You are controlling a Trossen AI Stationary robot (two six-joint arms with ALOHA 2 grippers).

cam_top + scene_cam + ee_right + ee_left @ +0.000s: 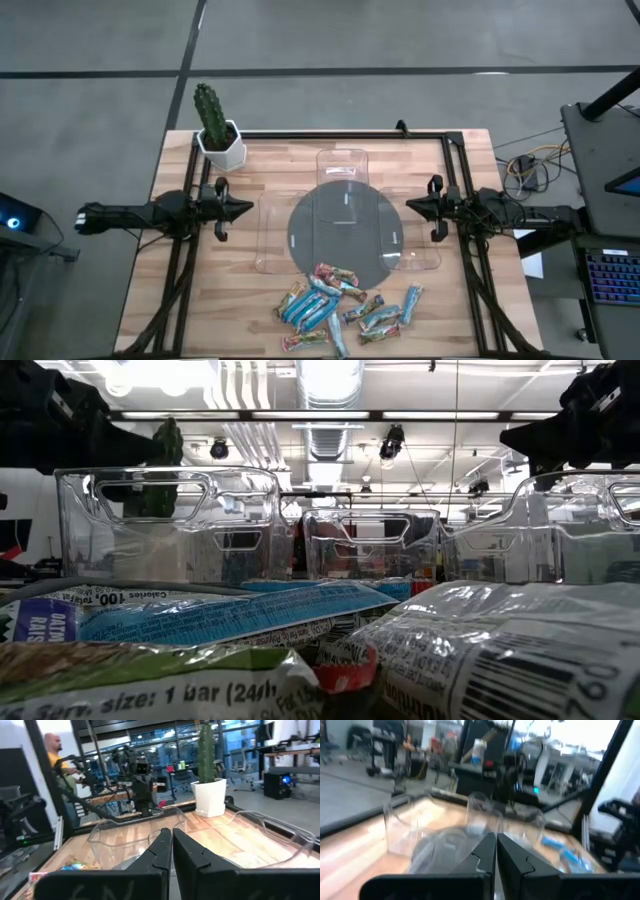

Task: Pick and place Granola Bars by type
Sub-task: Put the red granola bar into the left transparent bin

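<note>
Several granola bars (340,305), mostly blue with some red-orange and silvery wrappers, lie in a loose pile on the wooden table near its near edge; in the low view they fill the foreground (250,615). My left gripper (250,208) hangs shut at the table's left side, pointing level toward the middle, fingertips together in its wrist view (496,836). My right gripper (408,207) hangs shut at the right side, also level (171,831). Neither touches anything.
Three clear plastic trays (341,167) (281,232) (408,230) stand around a grey round mat (345,238) in the middle. A potted cactus (215,125) stands at the far left corner. A person (57,757) shows beyond the table in the right wrist view.
</note>
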